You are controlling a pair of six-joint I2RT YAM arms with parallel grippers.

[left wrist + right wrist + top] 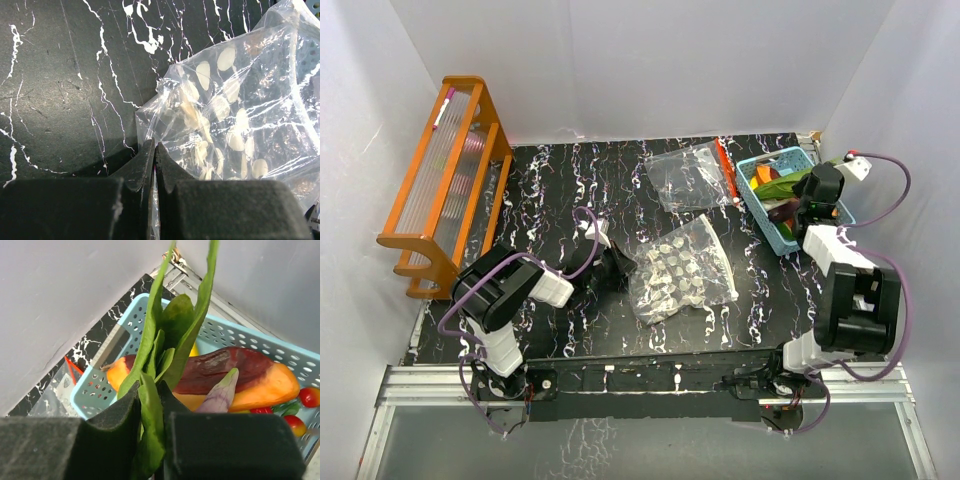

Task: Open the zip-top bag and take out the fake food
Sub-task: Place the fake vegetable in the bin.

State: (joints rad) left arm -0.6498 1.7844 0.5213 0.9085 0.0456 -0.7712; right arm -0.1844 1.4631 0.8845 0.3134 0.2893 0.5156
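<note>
At 2 o'clock right end effector (150, 396) clamped on green leafy piece (175, 325) over basket (235, 335) — left end effector (155, 150) pinched on zip-top bag (250, 115), pale pieces (226, 58) inside, unremoved.

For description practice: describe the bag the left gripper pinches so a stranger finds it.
Two clear bags lie on the black marbled table. It is the nearer one, at the left gripper. Unlike the red-edged bag by the blue basket, it shows pale pieces.

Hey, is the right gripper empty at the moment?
No, the right gripper is clamped on a long green leafy piece, with the light-blue basket beyond it.
</note>
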